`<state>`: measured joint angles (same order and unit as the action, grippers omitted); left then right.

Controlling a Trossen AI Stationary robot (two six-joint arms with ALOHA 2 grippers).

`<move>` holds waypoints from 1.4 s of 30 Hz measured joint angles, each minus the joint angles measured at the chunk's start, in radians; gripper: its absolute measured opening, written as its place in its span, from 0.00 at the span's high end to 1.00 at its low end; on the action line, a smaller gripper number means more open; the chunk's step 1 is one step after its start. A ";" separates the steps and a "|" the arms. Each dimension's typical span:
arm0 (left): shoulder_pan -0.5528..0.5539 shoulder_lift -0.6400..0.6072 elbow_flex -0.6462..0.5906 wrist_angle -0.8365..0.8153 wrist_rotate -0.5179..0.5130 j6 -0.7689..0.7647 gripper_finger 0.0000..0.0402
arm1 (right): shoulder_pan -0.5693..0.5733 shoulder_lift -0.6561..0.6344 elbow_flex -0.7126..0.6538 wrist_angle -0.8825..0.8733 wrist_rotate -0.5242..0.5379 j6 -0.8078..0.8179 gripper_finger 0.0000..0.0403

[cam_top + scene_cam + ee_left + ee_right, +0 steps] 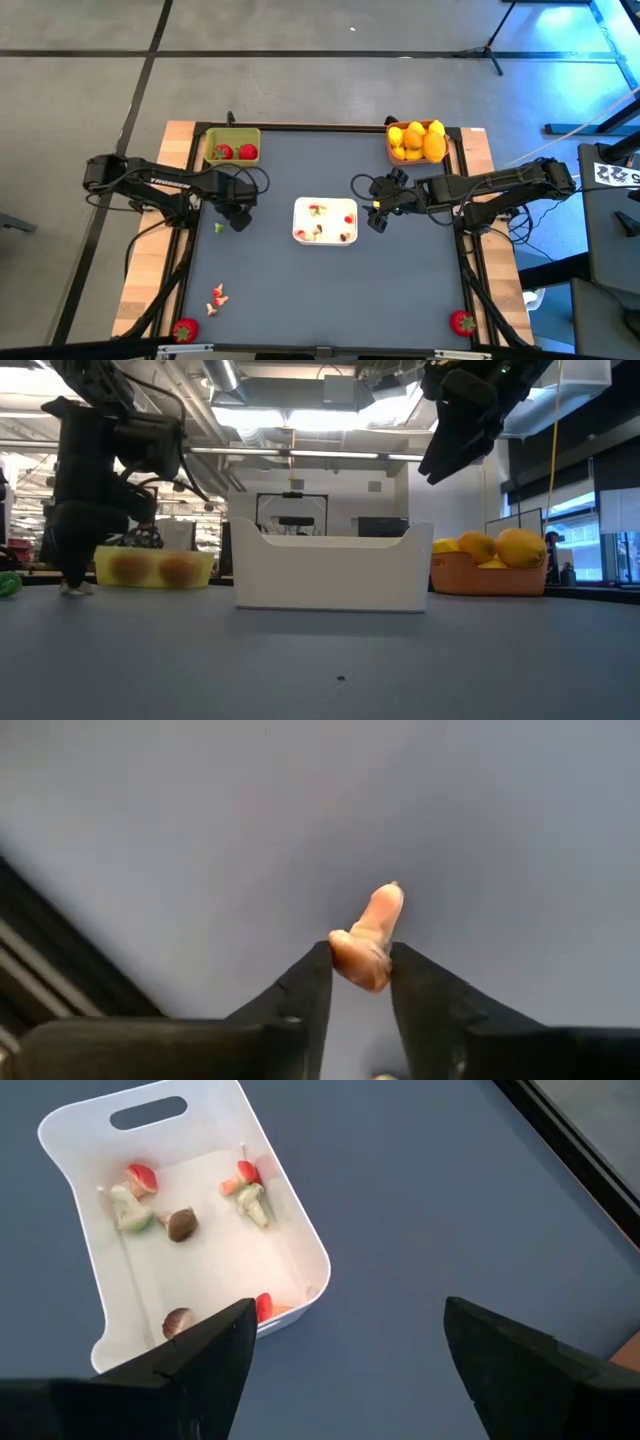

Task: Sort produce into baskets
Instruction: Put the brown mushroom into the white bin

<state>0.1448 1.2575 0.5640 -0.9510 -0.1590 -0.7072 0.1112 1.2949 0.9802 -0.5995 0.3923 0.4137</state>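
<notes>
- High view: left gripper (238, 217) sits low over the dark table (330, 290), just below the yellow-green basket (232, 146), which holds two red strawberries (234, 152). A tiny green scrap (218, 228) lies beside the gripper. Right gripper (377, 212) hovers just right of the white tray (324, 221), below the orange basket (417, 141) heaped with yellow and orange fruits (420, 139); I cannot count them exactly. Two more strawberries lie at the near edge, one at the left corner (185, 329), one at the right corner (461, 321). Pink-red scraps (217, 297) lie near the left one.
- Low view: only here does the tray's tall side wall (333, 572) show, with both baskets flanking it behind, the yellow-green one (154, 568) and the orange one (486, 575). The left arm's tip (75, 582) comes down to the tabletop; the right gripper (462, 422) hangs well above it.
- Left wrist view: this alone shows what the left fingers (300, 990) do: the jaws are closed on a small peach-orange piece (367, 936), pinched between the tips above the table.
- Right wrist view: the right fingers (195, 1365) stand wide apart, holding nothing, above the tray's near corner (314, 1266). Inside the tray are about six small items: two red-and-green pieces, two brown ones, and red bits at the edge.
</notes>
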 joint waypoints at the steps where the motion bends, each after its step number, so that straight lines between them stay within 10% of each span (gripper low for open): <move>1: 0.000 0.000 0.000 0.007 0.000 0.009 0.78 | 0.000 0.000 0.000 0.000 0.000 0.000 0.21; 16: -0.043 -0.070 0.131 0.080 0.073 0.092 0.87 | 0.000 0.000 0.000 0.000 0.000 -0.001 0.21; 42: -0.178 0.013 0.173 0.949 0.068 0.420 0.83 | 0.000 0.001 0.000 0.007 0.000 0.000 0.21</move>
<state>-0.0334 1.2706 0.7372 -0.0017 -0.0914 -0.2869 0.1112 1.2957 0.9802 -0.5922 0.3920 0.4137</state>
